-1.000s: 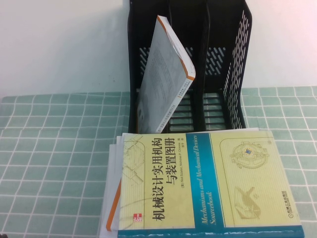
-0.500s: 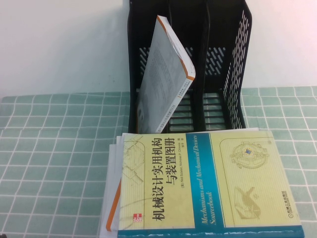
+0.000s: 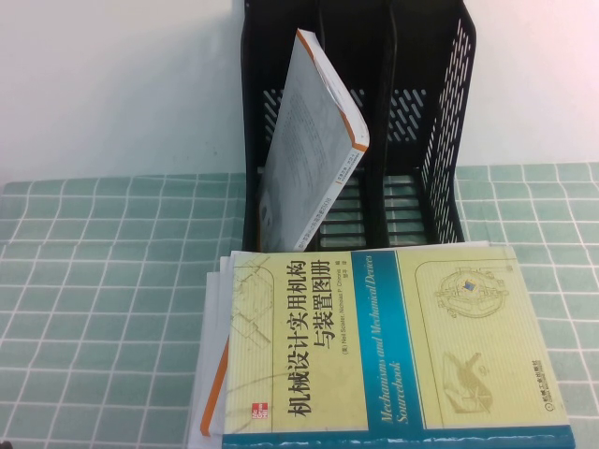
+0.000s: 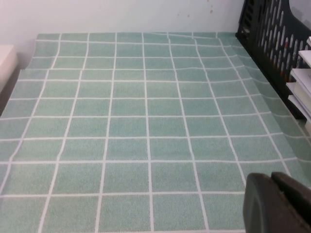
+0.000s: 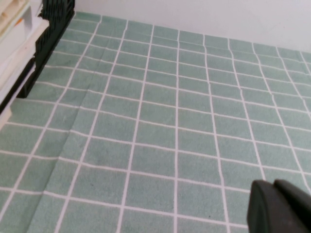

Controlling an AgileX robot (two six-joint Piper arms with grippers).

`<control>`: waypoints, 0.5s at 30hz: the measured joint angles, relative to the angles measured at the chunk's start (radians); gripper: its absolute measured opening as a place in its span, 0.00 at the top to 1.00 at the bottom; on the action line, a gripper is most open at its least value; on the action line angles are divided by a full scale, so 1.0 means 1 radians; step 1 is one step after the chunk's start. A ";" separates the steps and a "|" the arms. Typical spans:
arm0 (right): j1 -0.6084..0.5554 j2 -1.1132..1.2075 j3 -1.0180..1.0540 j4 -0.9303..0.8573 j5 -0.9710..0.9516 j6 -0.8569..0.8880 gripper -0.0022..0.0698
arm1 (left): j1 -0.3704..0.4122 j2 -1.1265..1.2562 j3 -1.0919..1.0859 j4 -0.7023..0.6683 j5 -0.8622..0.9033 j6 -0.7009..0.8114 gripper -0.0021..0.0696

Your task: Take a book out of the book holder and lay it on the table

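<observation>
A black slotted book holder [image 3: 440, 122] stands at the back of the table. A grey book with an orange spine edge [image 3: 314, 140] leans tilted in its left slot. A yellow and blue book [image 3: 374, 346] lies flat on top of a stack in front of the holder. Neither gripper shows in the high view. My left gripper [image 4: 273, 194] is shut and empty, low over the green mat to the left of the holder [image 4: 272, 34]. My right gripper [image 5: 275, 199] is shut and empty over the mat to the right of the holder [image 5: 53, 29].
A green tiled mat [image 3: 94, 281] covers the table, with a white wall behind. White page edges of the stacked books show in the left wrist view [image 4: 303, 82] and in the right wrist view [image 5: 14, 29]. The mat has a slight ridge [image 5: 73, 136].
</observation>
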 joint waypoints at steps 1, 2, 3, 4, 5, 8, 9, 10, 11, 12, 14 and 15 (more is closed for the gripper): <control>0.000 0.000 0.000 0.000 0.000 0.000 0.97 | 0.000 0.000 0.000 0.000 -0.002 0.000 0.97; 0.000 0.000 0.000 0.000 0.000 0.000 0.97 | 0.000 0.000 0.000 0.000 -0.005 0.000 0.97; 0.000 0.000 0.000 0.000 0.000 0.000 0.97 | 0.000 0.000 0.000 -0.002 -0.009 0.000 0.97; 0.000 0.000 0.000 0.000 0.000 0.000 0.97 | 0.000 0.000 0.000 -0.008 -0.015 0.000 0.97; 0.000 0.000 0.000 0.000 0.000 0.000 0.97 | 0.000 0.000 0.000 -0.017 -0.025 0.000 0.97; 0.000 0.000 0.000 0.000 0.000 0.000 0.97 | 0.000 0.000 0.002 -0.042 -0.083 0.000 0.97; 0.000 0.000 0.000 0.000 0.000 0.000 0.97 | 0.000 0.000 0.004 -0.048 -0.113 0.000 0.97; 0.000 0.000 0.000 0.000 0.000 0.000 0.97 | 0.000 0.000 0.004 -0.049 -0.144 0.000 0.97; 0.000 0.000 0.000 0.000 0.000 0.000 0.97 | 0.000 0.000 0.004 -0.051 -0.181 0.000 0.97; 0.000 0.000 0.000 0.000 0.000 0.000 0.97 | 0.000 0.000 0.004 -0.051 -0.219 0.000 0.97; 0.000 0.000 0.000 -0.002 0.000 0.000 0.97 | 0.000 0.000 0.004 -0.053 -0.290 0.000 0.97; 0.000 0.000 0.000 -0.011 0.000 0.000 0.97 | 0.000 0.000 0.004 -0.055 -0.327 0.000 0.97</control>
